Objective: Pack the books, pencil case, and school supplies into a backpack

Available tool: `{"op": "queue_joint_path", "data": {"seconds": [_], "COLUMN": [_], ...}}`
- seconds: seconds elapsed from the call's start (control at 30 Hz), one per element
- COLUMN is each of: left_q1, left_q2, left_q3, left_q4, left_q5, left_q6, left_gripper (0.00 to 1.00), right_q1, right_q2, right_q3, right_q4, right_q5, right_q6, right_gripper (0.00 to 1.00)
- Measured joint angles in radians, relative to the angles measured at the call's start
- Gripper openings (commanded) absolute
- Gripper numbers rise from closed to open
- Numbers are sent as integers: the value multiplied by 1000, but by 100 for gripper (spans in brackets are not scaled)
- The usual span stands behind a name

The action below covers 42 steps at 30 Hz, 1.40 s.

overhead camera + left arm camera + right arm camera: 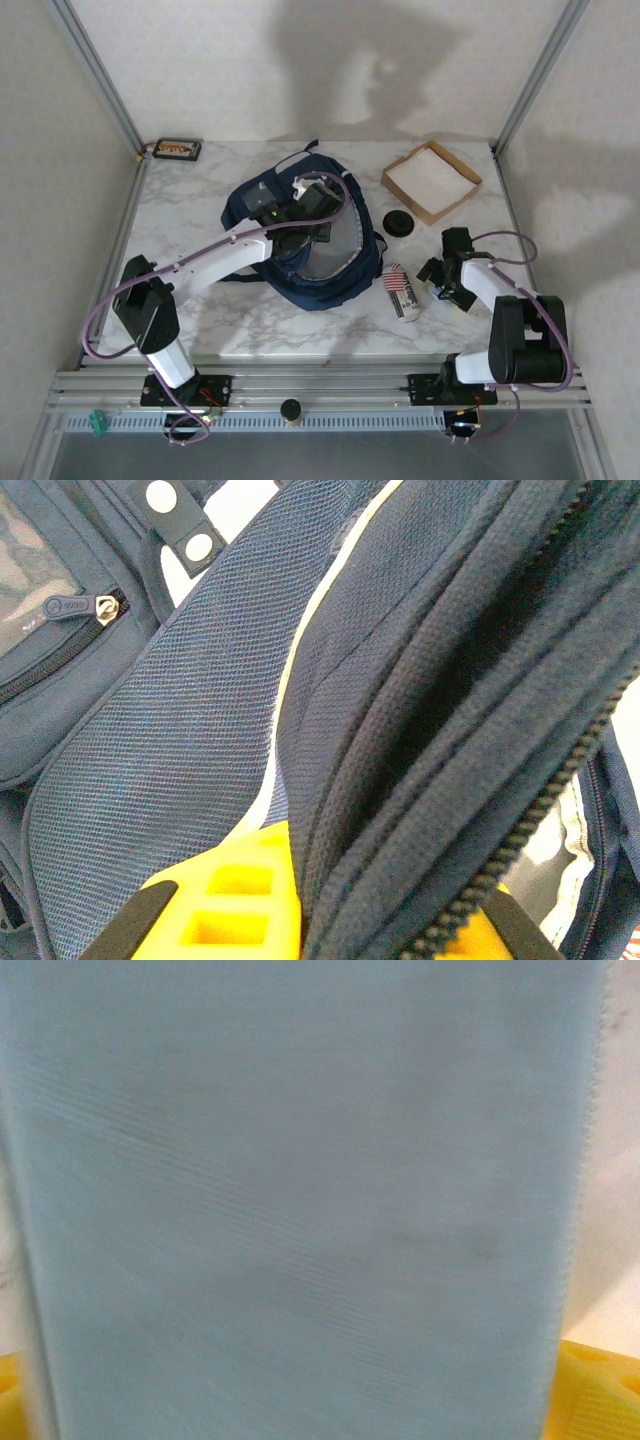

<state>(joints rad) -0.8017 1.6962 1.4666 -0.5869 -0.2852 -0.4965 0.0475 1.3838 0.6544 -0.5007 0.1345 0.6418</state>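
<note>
From above: navy fabric backpack (322, 288), soft and slumped, at centre of veined marble table (250, 330); left gripper (300, 232) down on its upper edge; right gripper (437, 282) well apart at right, just beside a red-and-white patterned pouch (402, 292). Left wrist: yellow ribbed fingers (240, 905) pinched nearly shut on a padded navy fold by coarse zipper teeth (530, 820). Right wrist: jaws spread wide, pale finely woven surface (300, 1180) between; contact unclear.

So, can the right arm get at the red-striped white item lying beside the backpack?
Not right now: the right gripper, its jaws taken up by a pale item, sits just right of the striped item, though the top view shows nothing between them.
</note>
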Motion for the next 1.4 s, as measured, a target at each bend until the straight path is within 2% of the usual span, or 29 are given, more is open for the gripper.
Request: {"op": "queue_joint_path", "data": {"seconds": [0.17, 0.23, 0.33, 0.57, 0.7, 0.9, 1.07, 1.17, 1.23, 1.3, 1.4], "left_q1": [5, 6, 8, 23, 32, 45, 47, 48, 50, 51, 51], "left_q2": [-11, -16, -25, -44, -52, -59, -59, -59, -59, -59, -59], "left_q3": [-13, -21, -28, -29, -29, -29, -29, -28, -26, -24, -23], "left_q4": [9, 13, 16, 14, 10, 10, 11, 11, 11, 11, 10], "left_q5": [0, 1, 1, 8, 17, 43, 54, 54, 54, 56, 58], "left_q6": [0, 0, 0, 12, 23, 24, 19, 5, -2, -6, -13], "left_gripper": [0, 0, 0, 0, 0, 0, 0, 0, 0, 0, 0], "right_q1": [3, 3, 3, 21, 141, 420, 629, 683, 688, 687, 682], "right_q2": [2, -1, -11, -106, -192, -187, 35, 160, 225, 259, 258], "right_q3": [0, 1, 6, 102, 196, 335, 442, 488, 510, 520, 523], "right_q4": [2, 9, 9, -48, -98, -117, -78, -45, -36, -26, 0], "right_q5": [19, 23, 28, 49, 40, -32, -108, -133, -138, -145, -189], "right_q6": [-8, -18, -31, -69, -93, -134, -187, -218, -231, -243, -245], "right_gripper": [82, 78, 67, 62, 61, 65, 71, 77, 93, 99, 99]}}
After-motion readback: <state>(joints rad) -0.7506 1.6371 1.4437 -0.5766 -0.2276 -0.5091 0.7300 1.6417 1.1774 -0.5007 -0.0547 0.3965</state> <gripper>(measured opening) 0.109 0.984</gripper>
